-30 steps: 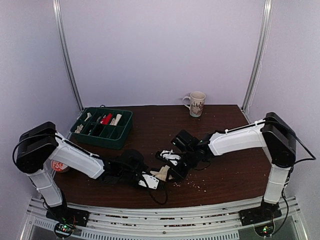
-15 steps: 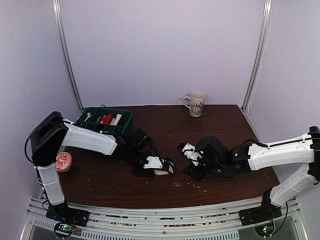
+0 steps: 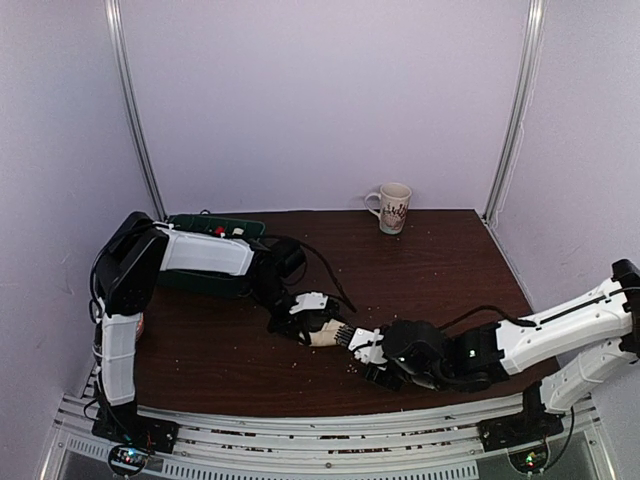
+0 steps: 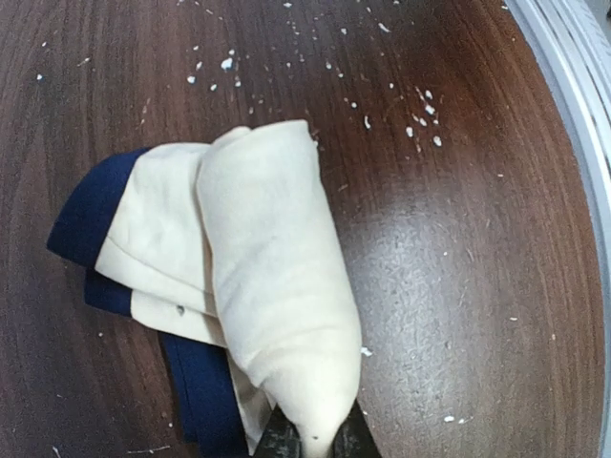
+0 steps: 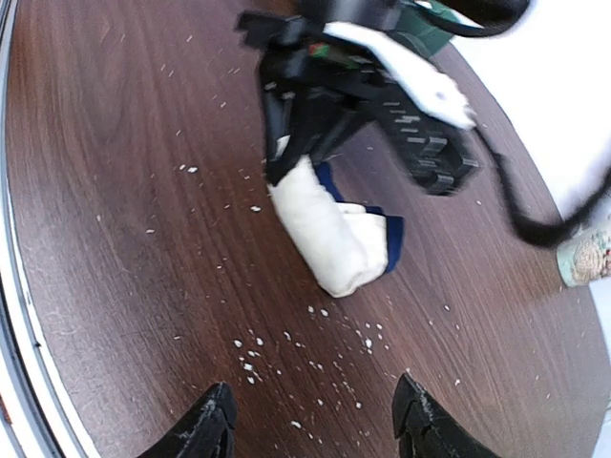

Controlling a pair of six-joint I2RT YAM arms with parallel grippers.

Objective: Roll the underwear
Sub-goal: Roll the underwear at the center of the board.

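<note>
The underwear [image 4: 267, 286] is a cream roll with a navy band, lying on the brown table [image 4: 496, 267]. My left gripper [image 4: 315, 441] is shut on the roll's narrow end, and only its dark fingertips show at the bottom of the left wrist view. From above, the underwear [image 3: 326, 336] sits mid-table with the left gripper [image 3: 312, 332] at its left end. My right gripper [image 3: 362, 358] stands open just right of it, apart from the cloth. In the right wrist view the underwear [image 5: 334, 234] lies ahead of the right gripper [image 5: 313, 422], and the left gripper [image 5: 284, 162] clamps its far end.
A green compartment tray [image 3: 218, 229] stands at the back left, partly behind the left arm. A patterned mug [image 3: 392, 207] is at the back centre. White crumbs [image 5: 315, 353] are scattered on the wood between the roll and the right fingers.
The left arm turned its gripper, keeping hold of the underwear in nearly the same place. The right gripper let go of the cloth, opened, and rose a little.
</note>
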